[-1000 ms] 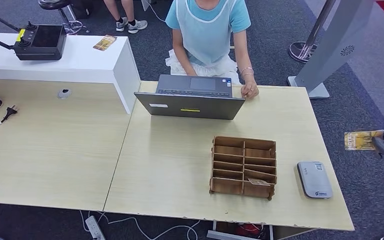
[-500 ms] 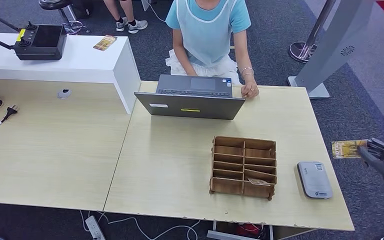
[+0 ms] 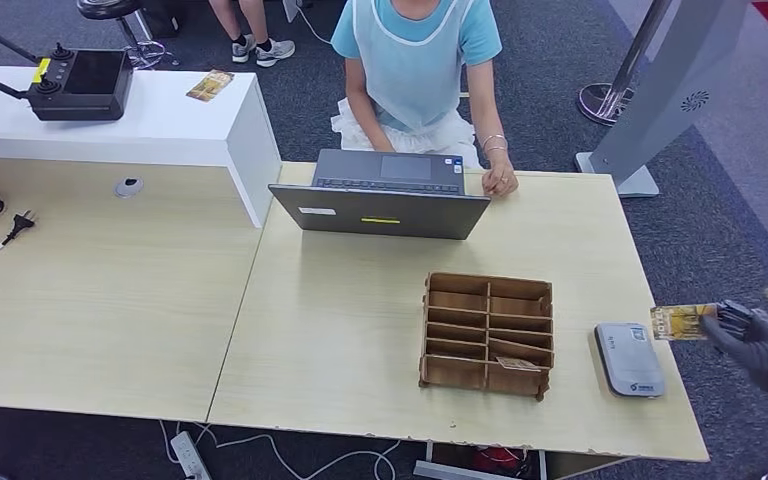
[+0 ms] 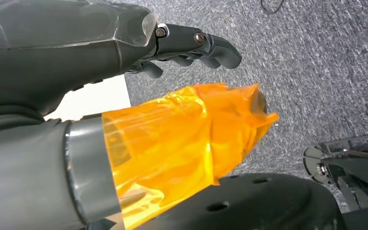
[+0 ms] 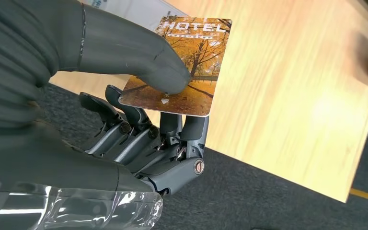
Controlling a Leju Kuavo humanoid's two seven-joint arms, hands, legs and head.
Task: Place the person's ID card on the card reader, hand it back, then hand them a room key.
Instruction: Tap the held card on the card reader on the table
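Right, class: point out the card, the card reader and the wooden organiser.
card [image 3: 682, 321], head view, middle of its printed face.
card reader [image 3: 629, 358], head view, centre of its grey top.
wooden organiser [image 3: 488, 284], head view, its far rim.

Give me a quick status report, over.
Right robot hand pinching card, just off table edge beside card reader. Left robot hand empty, hanging. Path to reader clear.
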